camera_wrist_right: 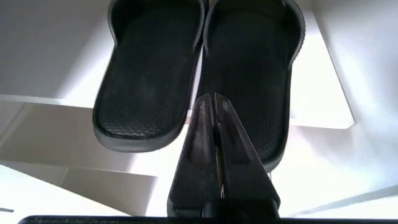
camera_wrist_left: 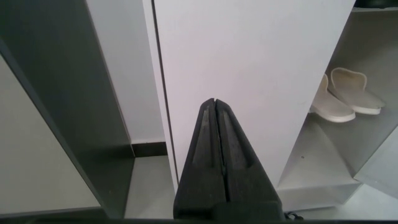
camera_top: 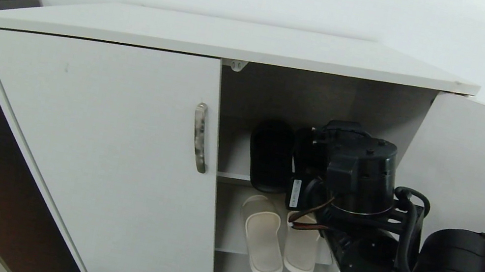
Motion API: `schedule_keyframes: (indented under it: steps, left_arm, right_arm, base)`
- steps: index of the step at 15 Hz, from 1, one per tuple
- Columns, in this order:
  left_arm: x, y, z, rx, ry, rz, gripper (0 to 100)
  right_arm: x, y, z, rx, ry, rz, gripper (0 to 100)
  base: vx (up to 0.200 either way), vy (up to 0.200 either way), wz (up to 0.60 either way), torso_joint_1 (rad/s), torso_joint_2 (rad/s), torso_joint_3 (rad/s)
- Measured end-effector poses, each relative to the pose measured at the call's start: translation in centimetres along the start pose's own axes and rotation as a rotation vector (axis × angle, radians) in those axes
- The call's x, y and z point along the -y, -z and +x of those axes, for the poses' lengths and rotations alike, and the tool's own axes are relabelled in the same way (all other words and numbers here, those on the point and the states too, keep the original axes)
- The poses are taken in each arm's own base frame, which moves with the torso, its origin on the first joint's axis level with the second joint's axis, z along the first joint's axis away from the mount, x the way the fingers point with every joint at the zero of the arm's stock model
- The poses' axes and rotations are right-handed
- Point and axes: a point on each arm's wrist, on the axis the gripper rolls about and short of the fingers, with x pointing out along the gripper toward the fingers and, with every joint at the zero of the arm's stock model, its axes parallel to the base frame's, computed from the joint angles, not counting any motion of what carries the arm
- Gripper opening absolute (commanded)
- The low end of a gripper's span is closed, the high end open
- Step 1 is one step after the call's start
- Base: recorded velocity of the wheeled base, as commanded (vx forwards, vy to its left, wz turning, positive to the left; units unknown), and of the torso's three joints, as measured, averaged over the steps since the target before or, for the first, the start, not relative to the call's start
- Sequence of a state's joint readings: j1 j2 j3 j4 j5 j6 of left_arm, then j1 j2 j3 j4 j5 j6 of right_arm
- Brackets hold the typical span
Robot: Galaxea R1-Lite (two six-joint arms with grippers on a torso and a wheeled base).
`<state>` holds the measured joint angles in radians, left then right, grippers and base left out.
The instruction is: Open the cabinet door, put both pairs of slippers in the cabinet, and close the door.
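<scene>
In the head view, the cabinet (camera_top: 219,40) is seen with its right door (camera_top: 484,149) swung wide open and its left door (camera_top: 87,138) shut. The black slippers (camera_top: 271,156) are lying on the upper shelf (camera_top: 232,177). The white slippers (camera_top: 263,237) are lying side by side on the shelf below, with their heels a little over its front edge. The right arm (camera_top: 360,176) is held inside the opening, just in front of the black pair, and one black slipper is mostly covered by it.

In the left wrist view, the left gripper (camera_wrist_left: 214,102) is held before the shut left door. Its jaws are pressed together and nothing is carried between them. The white slippers (camera_wrist_left: 342,96) are seen to one side, resting on their shelf.

In the right wrist view, the right gripper (camera_wrist_right: 215,98) is pointed at the gap between the two black slippers (camera_wrist_right: 149,74). Its jaws are together and empty. Whether the tips touch the soles cannot be decided from this angle; probably they are just short of them.

From this, the opening of the door can be judged as done, and both pairs are placed in the cabinet. What is left is that the right arm is taken out of the opening and the right door is closed.
</scene>
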<state>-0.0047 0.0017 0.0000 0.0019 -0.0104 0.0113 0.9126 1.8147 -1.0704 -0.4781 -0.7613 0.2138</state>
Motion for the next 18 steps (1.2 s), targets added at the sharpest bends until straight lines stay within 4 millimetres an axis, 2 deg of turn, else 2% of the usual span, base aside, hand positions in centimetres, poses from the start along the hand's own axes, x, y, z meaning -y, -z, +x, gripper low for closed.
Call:
schedule_keyframes:
  steps: [18]
  left_arm:
    - [0.0,0.0,0.0,0.000,0.001,0.000,0]
  right_arm:
    - [0.4,1.5,-0.2,0.010,-0.006,-0.076,0]
  base:
    - [-0.200,0.000,0.00,0.004,0.00,0.004]
